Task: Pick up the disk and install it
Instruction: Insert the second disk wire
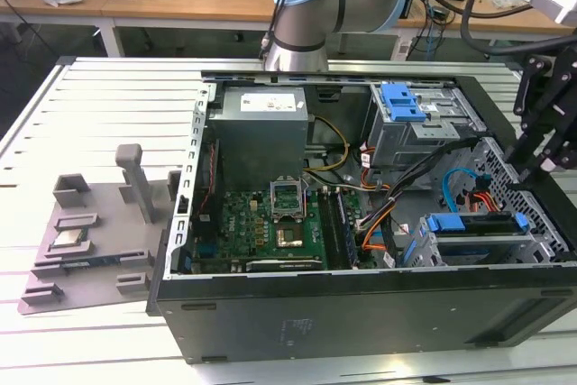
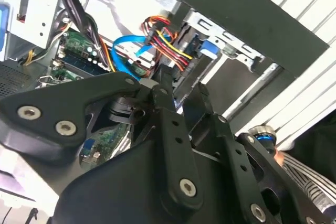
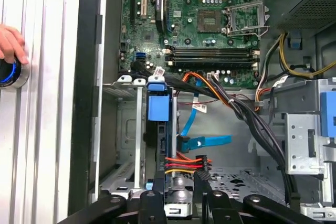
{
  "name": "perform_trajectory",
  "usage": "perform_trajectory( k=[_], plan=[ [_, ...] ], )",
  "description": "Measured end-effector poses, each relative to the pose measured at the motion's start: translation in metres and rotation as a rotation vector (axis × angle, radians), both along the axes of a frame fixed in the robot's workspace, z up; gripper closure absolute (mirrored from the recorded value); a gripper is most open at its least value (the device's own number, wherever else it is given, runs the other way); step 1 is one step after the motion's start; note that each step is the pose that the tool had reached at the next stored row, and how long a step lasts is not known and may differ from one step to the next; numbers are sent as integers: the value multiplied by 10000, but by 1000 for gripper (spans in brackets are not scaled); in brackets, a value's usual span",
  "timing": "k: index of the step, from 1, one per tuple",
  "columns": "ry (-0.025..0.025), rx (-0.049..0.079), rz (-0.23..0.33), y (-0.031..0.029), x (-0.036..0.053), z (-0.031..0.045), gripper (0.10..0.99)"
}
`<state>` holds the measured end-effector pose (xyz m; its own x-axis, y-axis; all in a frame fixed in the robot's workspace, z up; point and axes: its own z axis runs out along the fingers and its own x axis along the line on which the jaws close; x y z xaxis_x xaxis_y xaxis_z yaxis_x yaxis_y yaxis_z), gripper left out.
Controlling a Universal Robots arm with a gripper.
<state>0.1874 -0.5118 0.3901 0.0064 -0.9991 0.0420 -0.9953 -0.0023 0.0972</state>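
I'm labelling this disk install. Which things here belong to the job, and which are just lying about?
Job: the disk, sitting in the case's drive bay; the gripper near it.
Lying about: grey fixture; silver chip on it; blue latch; a person's hand.

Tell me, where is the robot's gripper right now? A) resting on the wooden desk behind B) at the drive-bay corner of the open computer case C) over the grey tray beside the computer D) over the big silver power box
B: in the exterior view the black gripper hangs at the exterior view's right edge of the open computer case, above the corner with the blue-handled drive bay, far from the grey tray.
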Motion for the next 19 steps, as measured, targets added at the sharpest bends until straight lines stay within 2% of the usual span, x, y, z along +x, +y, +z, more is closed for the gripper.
perform_trajectory(
  k=[2,3,5,10,15,16,17,18,19],
  plan=[
    [1,-2,1,51,-80,-37,725],
    [1,2,0,54,-155,-66,725],
    [1,0,0,52,-232,-94,725],
    [1,1,9,30,-302,-161,725],
    [1,0,10,26,-306,-165,725],
    [1,0,10,25,-306,-165,741],
    [0,-1,10,25,-306,-164,808],
    [0,0,10,25,-306,-164,922],
    [1,-1,10,24,-306,-164,925]
  ],
)
